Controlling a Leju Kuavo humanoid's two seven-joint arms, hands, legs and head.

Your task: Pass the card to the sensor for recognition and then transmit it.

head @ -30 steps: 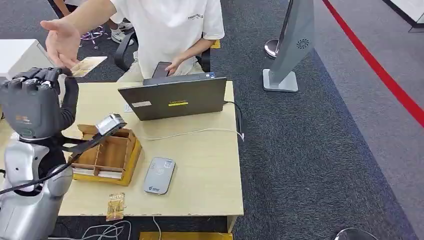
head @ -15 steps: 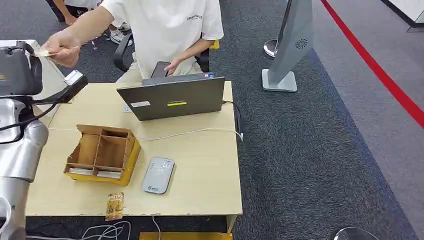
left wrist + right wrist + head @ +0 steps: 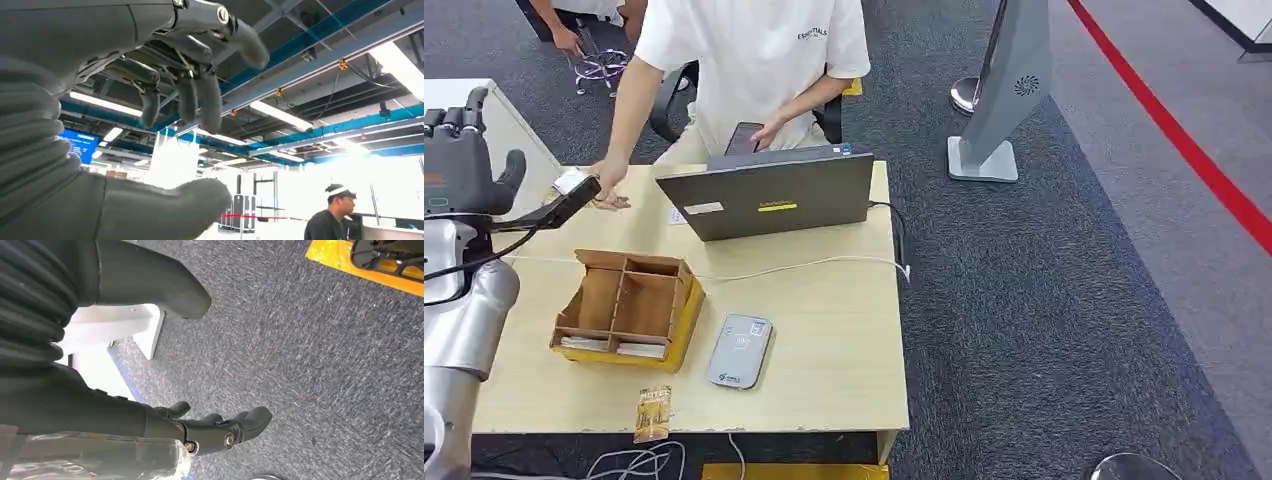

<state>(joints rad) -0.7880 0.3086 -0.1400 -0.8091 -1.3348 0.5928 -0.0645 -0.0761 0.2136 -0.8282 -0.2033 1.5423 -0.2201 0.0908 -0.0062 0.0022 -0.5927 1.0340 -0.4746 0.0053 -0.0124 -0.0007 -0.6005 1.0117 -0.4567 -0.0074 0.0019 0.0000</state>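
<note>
Lettering is scarce: small dark print on the chest of the person's white T-shirt point(image 3: 754, 50) appears to read "ESSENTIALS". The yellow strip label and the white sticker on the back of the open grey laptop point(image 3: 769, 195) are too small to read, as are the marks on the flat grey rounded card sensor point(image 3: 741, 350).

The laptop stands at the far edge of the pale wooden table point(image 3: 844, 340), its lid turned toward the robot. The person sits behind it. One person's hand point(image 3: 609, 192) lies flat on the tabletop just left of the laptop, and the other holds a dark phone point(image 3: 746, 138). The card itself cannot be made out, and whether it lies under that flat hand cannot be told. A thin white cable point(image 3: 804, 265) runs across the table between the laptop and the sensor. A small golden packet point(image 3: 654, 412) lies at the near edge. On the dark carpet to the right stand a tall grey panel stand point(image 3: 1014, 80) and a red floor line point(image 3: 1174, 130).

The brown cardboard divider box point(image 3: 629, 310) sits left of the sensor. Its front compartments hold flat white pieces, and the rear ones look bare.

The robot's left hand point(image 3: 459, 150) is raised at the table's far left corner, fingers upright and apart with nothing in them. The left wrist view shows the same hand point(image 3: 187, 95) spread and loosely curved beneath a ceiling of blue beams. The right hand point(image 3: 210, 432) hangs over the carpet, its fingers gently bent, apart from the thumb and empty.
</note>
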